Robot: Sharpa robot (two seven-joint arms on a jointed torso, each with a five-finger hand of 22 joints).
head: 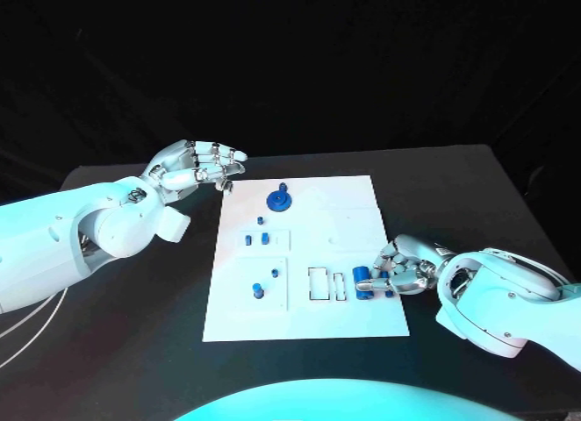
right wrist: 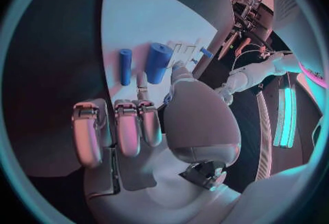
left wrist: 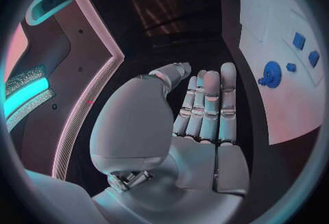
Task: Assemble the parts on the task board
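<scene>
Head camera overhead, wrist cameras close behind hands (sharing task board)

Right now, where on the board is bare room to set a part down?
Bare: the board right of the blue knob, and its near strip. Crowded: the cylinders by the right hand.

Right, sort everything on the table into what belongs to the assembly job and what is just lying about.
Job:
white rectangular task board
round blue disc part
blue cylinder parts by the right robot hand
small blue pieces

Lying about:
nothing I can see on the black table; left robot hand holds nothing
</scene>
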